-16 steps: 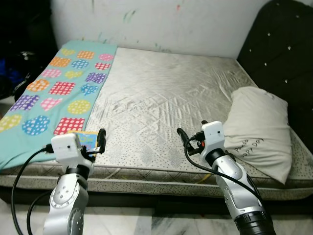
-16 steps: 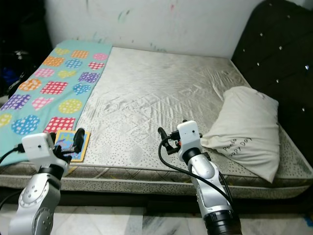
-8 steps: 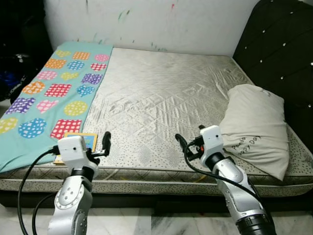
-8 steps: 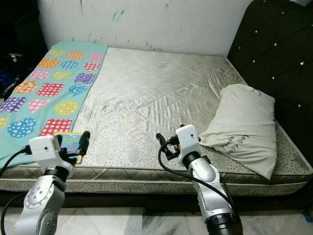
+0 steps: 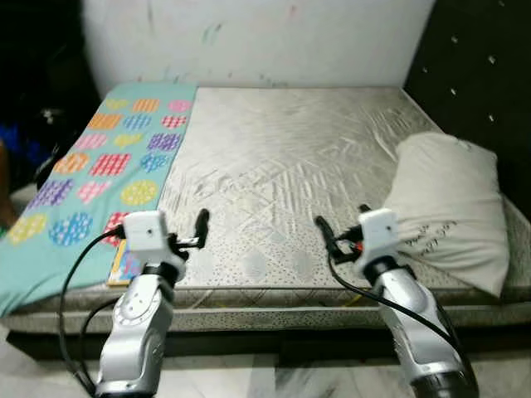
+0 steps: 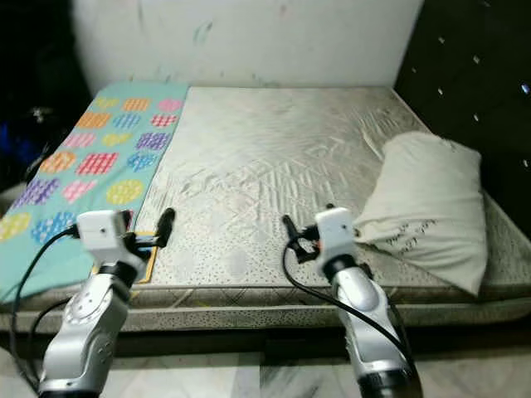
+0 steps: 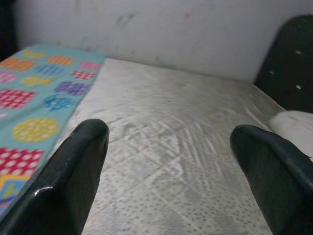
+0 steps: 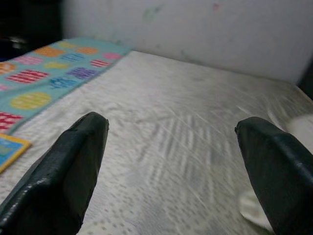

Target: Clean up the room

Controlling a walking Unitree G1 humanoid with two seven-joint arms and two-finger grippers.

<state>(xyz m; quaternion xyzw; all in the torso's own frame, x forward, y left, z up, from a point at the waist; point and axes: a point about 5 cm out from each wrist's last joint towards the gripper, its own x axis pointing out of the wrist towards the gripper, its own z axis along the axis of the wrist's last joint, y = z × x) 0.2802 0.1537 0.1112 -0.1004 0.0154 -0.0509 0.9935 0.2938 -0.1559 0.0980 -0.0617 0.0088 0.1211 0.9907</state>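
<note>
While both end effectors (image 7: 166, 161) (image 8: 171, 166) gape empty, bare grey quilted mattress (image 5: 282, 166), crumpled white pillow (image 5: 452, 203), spotted teal blanket (image 5: 108, 153).

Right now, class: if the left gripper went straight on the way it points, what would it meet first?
Probably the bare mattress. The left gripper, open, points across the bed towards the far wall; nothing stands between, though depth is unclear.

Open mattress (image 5: 282, 157) between patterned blanket (image 5: 99, 157) at left and pillow (image 5: 452, 203) at right.
</note>
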